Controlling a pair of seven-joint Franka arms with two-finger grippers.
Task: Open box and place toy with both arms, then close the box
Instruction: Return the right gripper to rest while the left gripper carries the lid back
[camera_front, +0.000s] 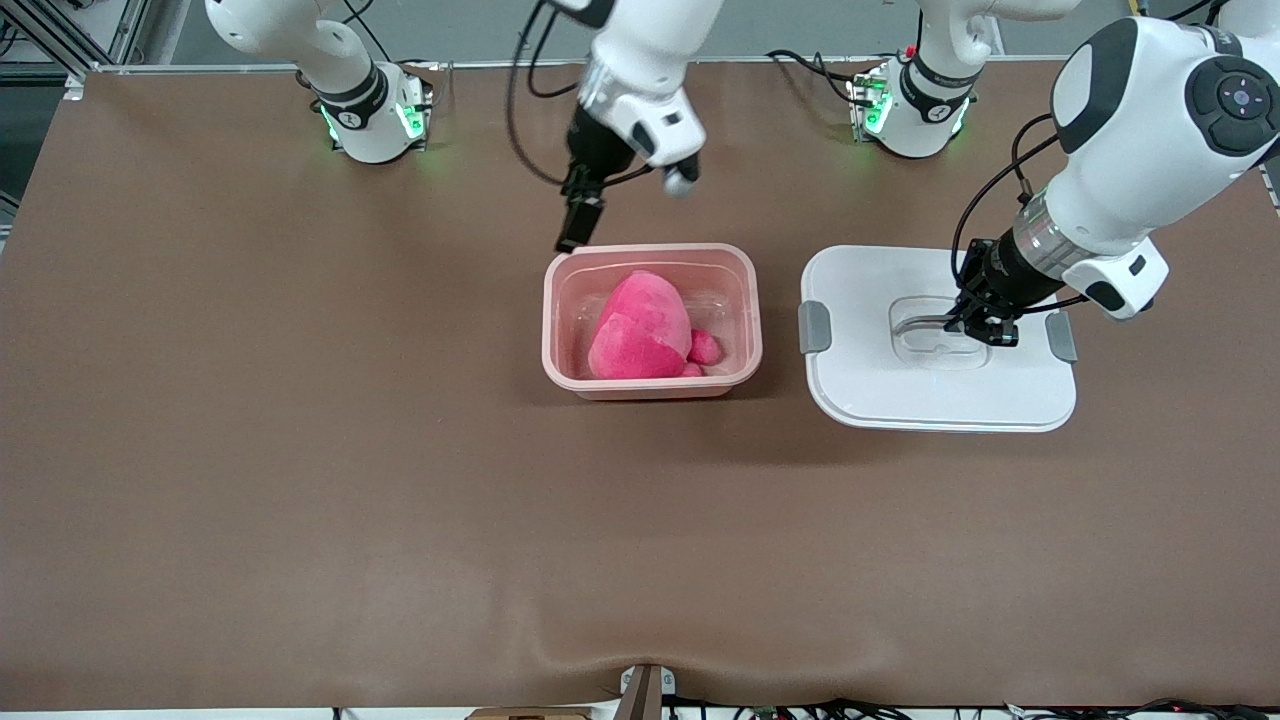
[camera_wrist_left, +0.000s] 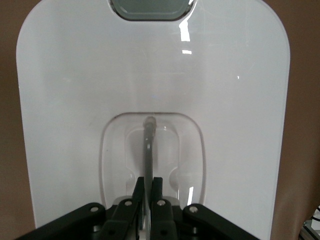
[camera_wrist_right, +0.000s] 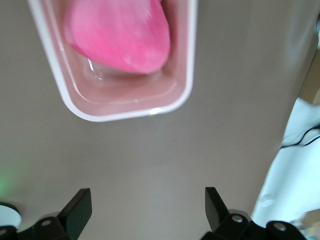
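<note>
Two of the three steps look done: the translucent pink plastic tub (camera_front: 652, 320) stands open on the brown table (camera_front: 300, 450), and the bright pink plush toy (camera_front: 642, 330) already lies inside it; nothing else shows in the tub. What is left, by my judgement, is closing.

The white rounded-rectangular lid (camera_front: 938, 340) with grey side latches is held up in the air beside the tub, toward the left arm's end of the table. The left gripper (camera_front: 985, 325) is down in the lid's recessed centre, and in the left wrist view its fingers (camera_wrist_left: 138, 192) are clenched on the thin grey handle bar (camera_wrist_left: 148, 150) that runs away from the fingertips along the recess.

The right gripper (camera_front: 578, 225) hangs high above the table near the tub; in the right wrist view its fingers (camera_wrist_right: 77, 210) are spread wide and empty, the tub and toy lying ahead of them.
</note>
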